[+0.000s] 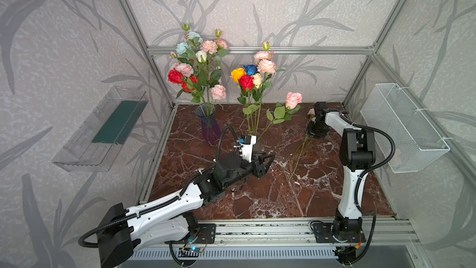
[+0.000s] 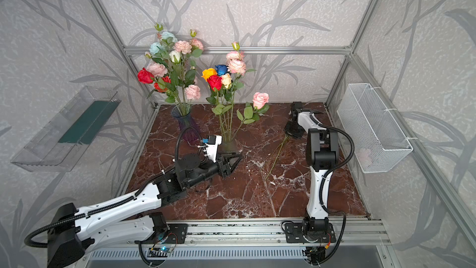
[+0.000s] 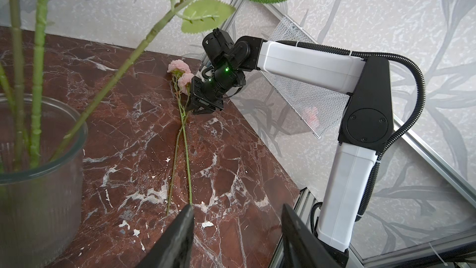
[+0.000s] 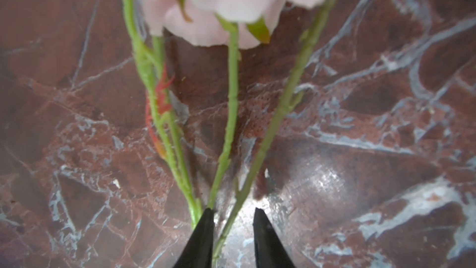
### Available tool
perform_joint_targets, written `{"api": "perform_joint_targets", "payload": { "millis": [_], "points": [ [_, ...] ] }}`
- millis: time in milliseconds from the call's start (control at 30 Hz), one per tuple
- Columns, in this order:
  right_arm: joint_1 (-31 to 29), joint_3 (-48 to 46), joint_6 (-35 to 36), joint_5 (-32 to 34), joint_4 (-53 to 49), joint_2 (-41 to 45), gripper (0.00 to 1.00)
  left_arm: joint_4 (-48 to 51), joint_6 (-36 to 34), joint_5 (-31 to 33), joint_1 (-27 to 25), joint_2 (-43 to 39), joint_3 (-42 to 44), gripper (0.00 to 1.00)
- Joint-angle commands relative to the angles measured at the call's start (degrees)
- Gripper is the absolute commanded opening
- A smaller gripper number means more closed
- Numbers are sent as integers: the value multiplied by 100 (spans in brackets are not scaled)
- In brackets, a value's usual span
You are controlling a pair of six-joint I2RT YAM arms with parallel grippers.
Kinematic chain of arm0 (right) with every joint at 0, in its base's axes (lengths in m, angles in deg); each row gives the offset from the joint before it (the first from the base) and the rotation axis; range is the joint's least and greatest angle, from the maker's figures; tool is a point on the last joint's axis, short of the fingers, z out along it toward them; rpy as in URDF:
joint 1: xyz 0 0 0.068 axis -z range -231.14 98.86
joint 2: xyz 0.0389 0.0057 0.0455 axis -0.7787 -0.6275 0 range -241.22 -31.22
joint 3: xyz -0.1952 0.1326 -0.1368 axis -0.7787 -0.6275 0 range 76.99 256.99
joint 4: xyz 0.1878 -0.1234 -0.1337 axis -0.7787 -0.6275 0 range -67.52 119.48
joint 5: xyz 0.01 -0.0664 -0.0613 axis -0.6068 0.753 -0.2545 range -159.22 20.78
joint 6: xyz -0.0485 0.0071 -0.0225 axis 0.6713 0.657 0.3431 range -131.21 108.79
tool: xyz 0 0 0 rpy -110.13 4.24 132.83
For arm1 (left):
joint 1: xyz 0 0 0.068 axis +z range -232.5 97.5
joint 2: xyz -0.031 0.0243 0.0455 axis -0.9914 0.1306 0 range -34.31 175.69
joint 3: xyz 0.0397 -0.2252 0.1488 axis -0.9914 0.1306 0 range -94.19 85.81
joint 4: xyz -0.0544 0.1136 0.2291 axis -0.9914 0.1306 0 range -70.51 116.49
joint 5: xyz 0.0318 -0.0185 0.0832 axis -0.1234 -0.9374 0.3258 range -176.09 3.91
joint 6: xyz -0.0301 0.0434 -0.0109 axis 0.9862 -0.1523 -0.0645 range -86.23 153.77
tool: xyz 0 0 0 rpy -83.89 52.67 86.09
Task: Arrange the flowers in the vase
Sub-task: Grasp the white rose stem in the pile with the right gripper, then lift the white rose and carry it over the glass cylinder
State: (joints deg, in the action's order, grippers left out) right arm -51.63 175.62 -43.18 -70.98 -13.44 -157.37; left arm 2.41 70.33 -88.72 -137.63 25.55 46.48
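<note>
Straddling a pink flower's stem, the right pincer seems slightly parted.

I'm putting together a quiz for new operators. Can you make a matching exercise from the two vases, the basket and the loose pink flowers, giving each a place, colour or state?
Things:
1. purple vase
2. clear vase
3. basket
4. loose pink flowers

Descriptions:
A. lying flat
B. white mesh
C. holds the blue rose
D. holds the teal blooms

Pairs: 1-D, 2-C, 3-B, 4-A
</note>
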Motion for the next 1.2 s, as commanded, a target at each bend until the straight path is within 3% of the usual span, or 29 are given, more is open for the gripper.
{"api": "perform_joint_targets", "payload": {
  "millis": [0, 133, 300, 667, 833, 933, 1033, 1167],
  "points": [
    [49, -10, -72, -93, -109, -88, 19, 21, -82, 83, -32, -57, -117, 55],
    [76, -352, -158, -159, 175, 132, 9, 21, -84, 105, -32, -76, -117, 55],
    [82, -592, -233, -235, 410, 534, 3, 21, -105, 114, -32, -70, -110, 55],
    [69, -1268, -410, -546, 968, 1852, 0, 22, -163, 167, -32, -116, -110, 55],
    [25, -2525, -977, -1187, 2242, 3248, 0, 55, -293, 348, -24, -278, -101, 55],
    [-233, -3124, -1101, -1126, 2651, 4307, 0, 93, -502, 728, -24, -464, -43, 57],
    [-741, -3405, -846, -630, 2669, 5305, 0, 74, -771, 1352, -16, -785, 67, 61],
    [-1622, -3640, -519, 198, 2668, 6517, 0, -56, -1149, 2686, -7, -1190, 332, 67]
  ]
}}
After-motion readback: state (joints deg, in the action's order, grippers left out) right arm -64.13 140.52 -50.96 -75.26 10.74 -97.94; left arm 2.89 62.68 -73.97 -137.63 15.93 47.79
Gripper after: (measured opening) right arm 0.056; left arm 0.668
